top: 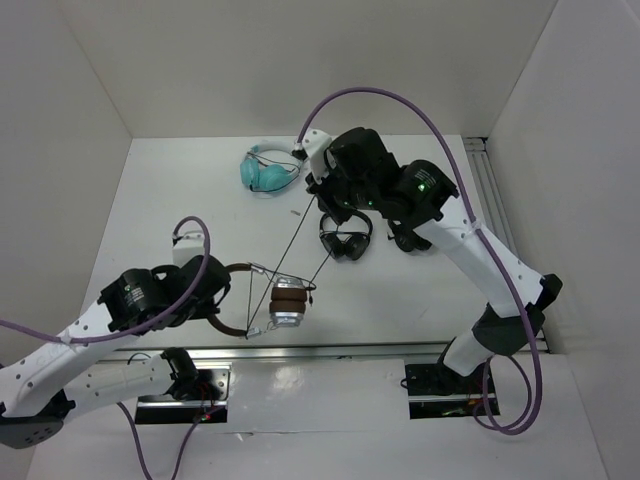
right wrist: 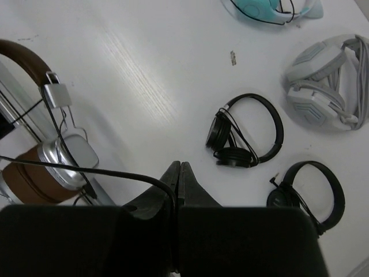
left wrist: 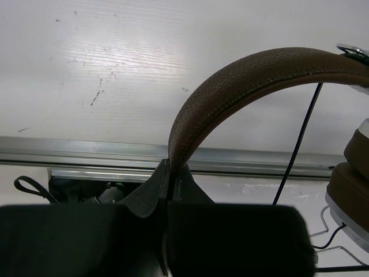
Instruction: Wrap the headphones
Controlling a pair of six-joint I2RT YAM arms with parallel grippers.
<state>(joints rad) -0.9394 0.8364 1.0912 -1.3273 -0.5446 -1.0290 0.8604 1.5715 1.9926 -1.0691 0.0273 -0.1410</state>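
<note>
Left gripper (left wrist: pixel 169 173) fingers clamped on brown headband of headphones (top: pixel 288 304), near table's (top: pixel 180 190) near edge, left of centre, earcups toward right. Right gripper (right wrist: pixel 177 172) fingers pinched together on black cable (right wrist: pixel 115 171), stretched taut from earcups toward table's middle, above small black pair (top: pixel 345 240).

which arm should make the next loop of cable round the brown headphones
Right. The right claw is shut on the black cable, which is stretched taut from the headphones. The left claw is shut on the brown headband, so it is likely better kept as the anchor.
</note>
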